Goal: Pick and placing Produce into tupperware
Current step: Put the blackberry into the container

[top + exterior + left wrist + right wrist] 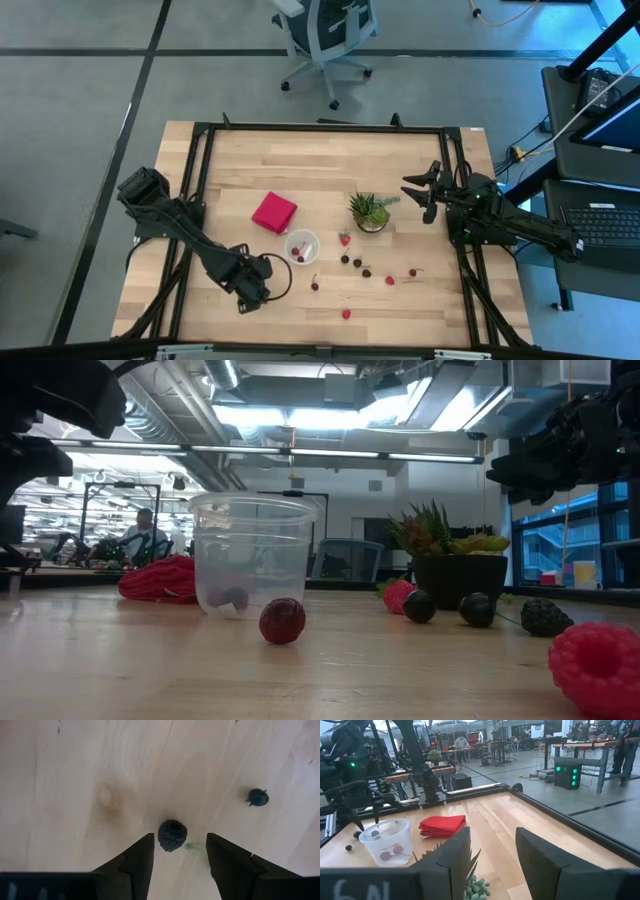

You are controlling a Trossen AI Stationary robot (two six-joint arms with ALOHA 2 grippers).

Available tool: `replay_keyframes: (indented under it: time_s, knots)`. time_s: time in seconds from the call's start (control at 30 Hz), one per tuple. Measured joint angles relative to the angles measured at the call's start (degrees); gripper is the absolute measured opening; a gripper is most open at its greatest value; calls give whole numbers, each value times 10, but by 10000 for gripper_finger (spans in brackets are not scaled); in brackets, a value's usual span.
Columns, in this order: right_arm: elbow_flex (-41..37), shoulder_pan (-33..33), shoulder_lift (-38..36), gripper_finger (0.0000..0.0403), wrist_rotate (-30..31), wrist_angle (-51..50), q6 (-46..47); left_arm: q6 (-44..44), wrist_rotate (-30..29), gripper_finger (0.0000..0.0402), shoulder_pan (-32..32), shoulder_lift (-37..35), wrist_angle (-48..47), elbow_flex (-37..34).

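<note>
Worktop (230, 180): pale wood inside a black frame; it carries all the things of the task
Left arm: it reaches from the left edge toward the near middle, its wrist bent so the camera looks straight down on the wood
Right arm: it waits at the right edge, raised, just beside the potted plant (371, 211)
Red folded cloth (273, 212): flat, near the middle, just beside the tupperware and clear of the work
Tupperware (301, 246): round clear cup, upright, near the middle; it already holds a few fruits
Left claw (178, 851): open, holding nothing, hanging close over the wood near the cup; its two fingers stand on both sides of one dark berry
Right claw (492, 851): open and empty
Produce (366, 272): small red and dark fruits lying scattered to the right of the cup and toward the near edge, apart from each other
Dark berry (172, 835): bumpy, with a small green stem; it lies nearer to one finger than to the other
Step in hand, as I judge: to grasp this berry. It is better to centre the claw first, then lower it until the fingers almost touch the wood, and close gently, because such a soft round fruit can roll away or be crushed
</note>
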Motion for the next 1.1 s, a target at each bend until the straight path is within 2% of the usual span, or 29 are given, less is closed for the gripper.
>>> replay_keyframes:
  time_s: [0.27, 0.63, 0.9, 1.1]
  knots:
    - [0, 0, 0, 161, 0, 0, 0, -2, -11, 172, -2, 0, 9, -22]
    - [0, 0, 0, 161, 0, 0, 0, -6, 12, 172, -1, -1, 97, -89]
    - [0, 0, 0, 161, 0, 0, 0, -4, 6, 171, -1, -3, 103, -105]
    - [0, 0, 0, 161, 0, 0, -1, 13, -7, 145, -2, -3, 110, -106]
